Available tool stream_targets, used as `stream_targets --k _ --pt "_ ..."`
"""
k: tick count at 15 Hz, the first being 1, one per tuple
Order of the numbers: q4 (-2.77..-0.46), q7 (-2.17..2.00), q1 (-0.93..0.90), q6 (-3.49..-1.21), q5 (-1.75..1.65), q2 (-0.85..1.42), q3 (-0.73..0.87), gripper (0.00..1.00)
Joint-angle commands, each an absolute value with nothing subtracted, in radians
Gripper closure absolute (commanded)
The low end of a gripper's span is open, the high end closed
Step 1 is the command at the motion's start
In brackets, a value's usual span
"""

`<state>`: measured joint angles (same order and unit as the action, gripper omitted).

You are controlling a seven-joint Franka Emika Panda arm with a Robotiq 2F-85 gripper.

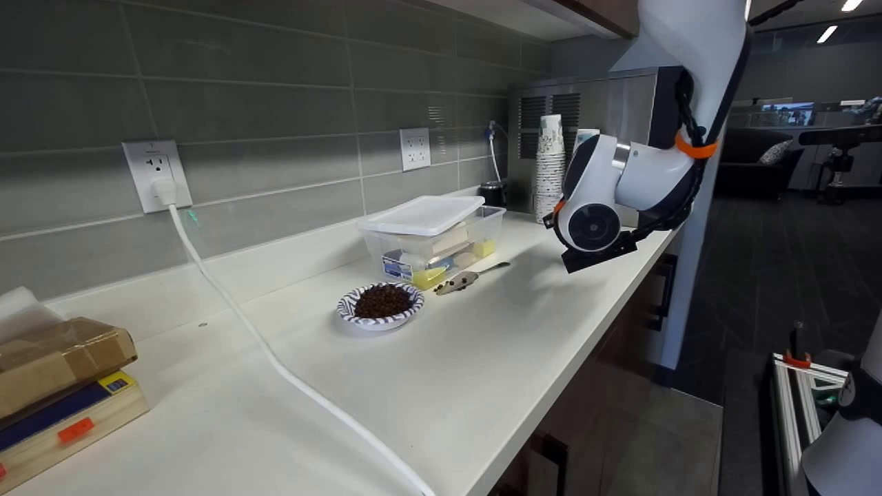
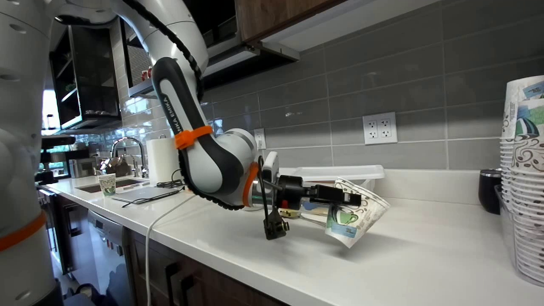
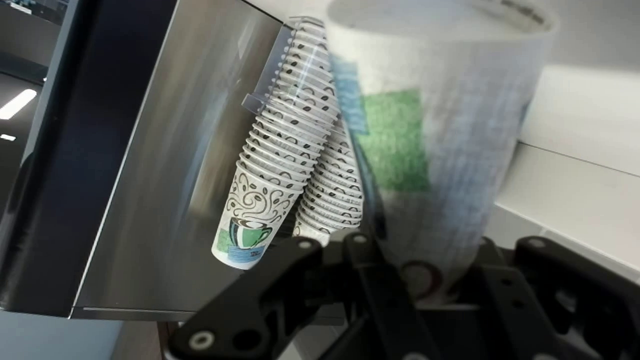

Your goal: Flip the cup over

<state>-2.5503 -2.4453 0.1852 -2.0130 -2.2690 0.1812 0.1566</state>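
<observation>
One paper cup, white with a blue-green print: clasped between the fingers of the gripper, which is set no wider than the cup. Position: above or on the counter, tilted, wider end uppermost and leaning away from the gripper; whether its lowest edge touches the counter cannot be told. One finger crosses its near side in an exterior view; the opposite finger is masked by the cup. In the wrist view the cup is close, blurred and clipped by the top edge; in an exterior view the arm covers both cup and fingertips.

Two stacks of matching cups, one partly behind the other, the foremost cut off by the right edge in an exterior view.

One black tumbler, partly behind the stacks.

One clear container under a white lid set askew; contents jumbled, hard to name through the wall.

One patterned bowl just beside it, holding small dark pieces, too fine to identify.

One utensil, broad end toward the bowl, lying close to the container.

One brown carton, cut off by the left edge.

One further printed cup, well apart, farther along the counter, its print too small to read.
</observation>
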Motion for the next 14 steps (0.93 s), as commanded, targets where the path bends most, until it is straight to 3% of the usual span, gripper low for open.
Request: stream_targets --k 1,14 --pt "-2.541 -2.545 0.191 -1.941 -2.298 0.217 0.139 0.95" --pt "-2.488 -2.635 0.175 -1.820 -2.274 0.286 0.071 0.95"
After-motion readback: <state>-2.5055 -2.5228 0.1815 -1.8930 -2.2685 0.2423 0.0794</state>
